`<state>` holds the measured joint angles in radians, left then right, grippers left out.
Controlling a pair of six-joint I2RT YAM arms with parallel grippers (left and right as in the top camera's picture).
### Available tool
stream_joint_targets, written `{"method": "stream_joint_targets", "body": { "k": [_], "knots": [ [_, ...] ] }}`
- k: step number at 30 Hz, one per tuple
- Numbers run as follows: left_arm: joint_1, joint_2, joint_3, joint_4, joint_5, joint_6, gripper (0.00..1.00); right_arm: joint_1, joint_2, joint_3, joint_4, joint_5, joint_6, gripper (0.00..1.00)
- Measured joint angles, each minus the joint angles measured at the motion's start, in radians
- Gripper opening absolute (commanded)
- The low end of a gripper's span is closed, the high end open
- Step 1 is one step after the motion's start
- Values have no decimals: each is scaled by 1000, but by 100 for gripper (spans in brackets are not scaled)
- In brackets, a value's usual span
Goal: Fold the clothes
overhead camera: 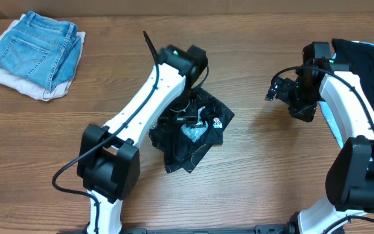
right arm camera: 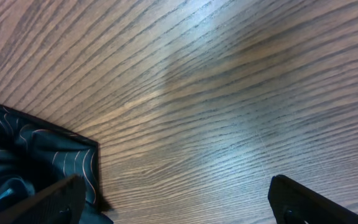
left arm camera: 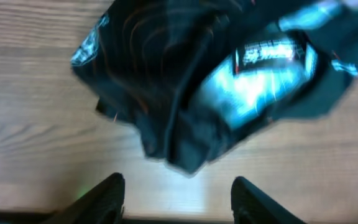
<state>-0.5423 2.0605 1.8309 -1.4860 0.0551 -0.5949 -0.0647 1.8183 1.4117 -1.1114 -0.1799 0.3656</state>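
You are seeing the crumpled black orange-lined jersey (overhead camera: 193,130) lying mid-frame on the brown wood-grain table (overhead camera: 265,162), the left gripper (left arm camera: 178,196) and right gripper (right arm camera: 176,198) both hanging released.

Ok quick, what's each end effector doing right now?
Left end effector: open, holding nothing.
Right end effector: open, holding nothing.

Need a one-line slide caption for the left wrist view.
Open left gripper poised above the crumpled black jersey on the wooden table.
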Motion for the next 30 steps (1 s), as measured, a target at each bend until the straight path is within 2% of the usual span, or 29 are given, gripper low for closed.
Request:
{"method": "stream_joint_targets", "body": {
  "k": [3, 7, 10, 16, 18, 23, 26, 30],
  "knots": [
    [0, 0, -93, 95, 0, -69, 61, 0, 0, 0, 0, 0, 0, 98],
    [-1, 1, -190, 182, 35, -139, 53, 0, 0, 0, 1, 0, 0, 98],
    [-1, 0, -239, 230, 53, -190, 44, 0, 0, 0, 3, 0, 0, 98],
    [-1, 1, -282, 288, 66, -223, 35, 0, 0, 0, 5, 0, 0, 98],
    [-1, 1, -294, 299, 68, -229, 29, 0, 0, 0, 5, 0, 0, 98],
    [-1, 1, -304, 298, 69, -238, 26, 0, 0, 0, 5, 0, 0, 98],
    [-1, 0, -304, 289, 69, -241, 15, 0, 0, 0, 5, 0, 0, 98],
    [-1, 0, -304, 229, 71, -241, 11, 0, 0, 0, 5, 0, 0, 98]
  ]
}}
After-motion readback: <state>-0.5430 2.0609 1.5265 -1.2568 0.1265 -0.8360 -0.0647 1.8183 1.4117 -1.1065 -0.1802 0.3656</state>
